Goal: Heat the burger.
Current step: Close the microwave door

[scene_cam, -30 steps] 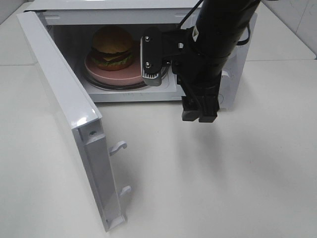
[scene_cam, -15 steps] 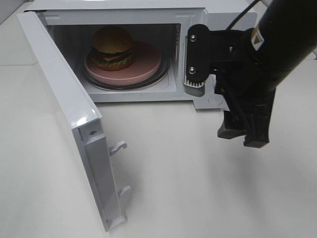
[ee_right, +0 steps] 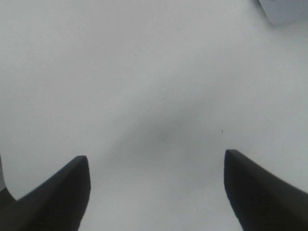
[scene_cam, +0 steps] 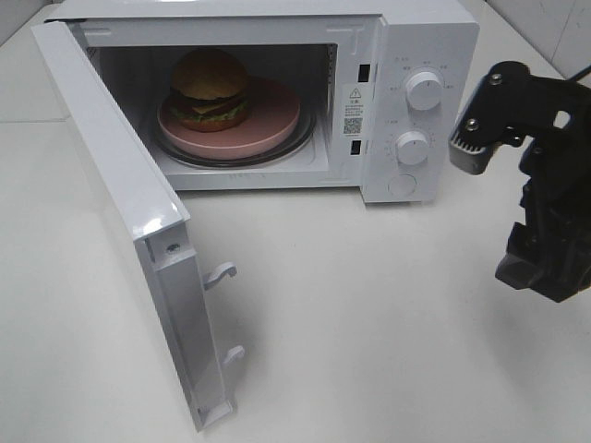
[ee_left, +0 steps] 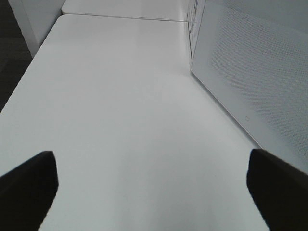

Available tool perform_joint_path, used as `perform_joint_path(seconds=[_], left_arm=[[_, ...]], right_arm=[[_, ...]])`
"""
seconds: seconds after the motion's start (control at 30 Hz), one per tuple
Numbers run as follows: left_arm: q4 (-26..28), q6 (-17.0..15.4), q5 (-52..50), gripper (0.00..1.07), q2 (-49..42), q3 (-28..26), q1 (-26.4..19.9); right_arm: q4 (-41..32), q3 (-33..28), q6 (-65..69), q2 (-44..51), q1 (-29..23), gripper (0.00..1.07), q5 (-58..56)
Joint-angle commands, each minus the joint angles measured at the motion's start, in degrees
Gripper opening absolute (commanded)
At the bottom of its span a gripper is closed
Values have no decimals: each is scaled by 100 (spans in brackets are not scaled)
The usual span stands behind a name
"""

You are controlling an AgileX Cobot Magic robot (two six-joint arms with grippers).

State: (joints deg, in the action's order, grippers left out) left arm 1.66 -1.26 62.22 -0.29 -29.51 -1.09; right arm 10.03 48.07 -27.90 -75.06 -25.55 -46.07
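Note:
The burger, with a brown bun top, sits on a pink plate inside the open white microwave. The microwave door is swung wide to the left. My right gripper hangs over the table to the right of the microwave, pointing down. In the right wrist view it is open with only bare table between its fingers. My left gripper is open and empty over the table, beside the door's outer face. It does not show in the exterior high view.
Two white knobs are on the microwave's control panel. The door's latch hooks stick out toward the table's middle. A corner of the microwave shows in the right wrist view. White table lies in front.
My right arm has swung from in front of the microwave opening to the right and now hangs beside the control panel. The burger, plate and door have not moved.

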Motion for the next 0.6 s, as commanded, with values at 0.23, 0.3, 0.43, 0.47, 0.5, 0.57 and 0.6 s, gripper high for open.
perform_joint_path(seconds=[0.23,0.3,0.43,0.47,0.5,0.57,0.6], left_arm=[[-6,11,-86,102,-97,0,-6],[-6,11,-86,102,-97,0,-6],[-6,11,-86,102,-97,0,-6],[-6,11,-86,102,-97,0,-6],[-6,11,-86,102,-97,0,-6],[-6,11,-86,102,-97,0,-6],[-6,11,-86,102,-97,0,-6]], right_arm=[[-212,-74,1599,46,1455,76,407],[-264,-74,1931,46,1719,76,464],[-281,-74,2922,46,2441,76,498],[-281,-74,2922,46,2441,76,498],[-281,-74,3151,46,2618,76,470],[-269,-74,3128,46,2653,76,430],[-258,-74,2985,46,2653,76,281]])
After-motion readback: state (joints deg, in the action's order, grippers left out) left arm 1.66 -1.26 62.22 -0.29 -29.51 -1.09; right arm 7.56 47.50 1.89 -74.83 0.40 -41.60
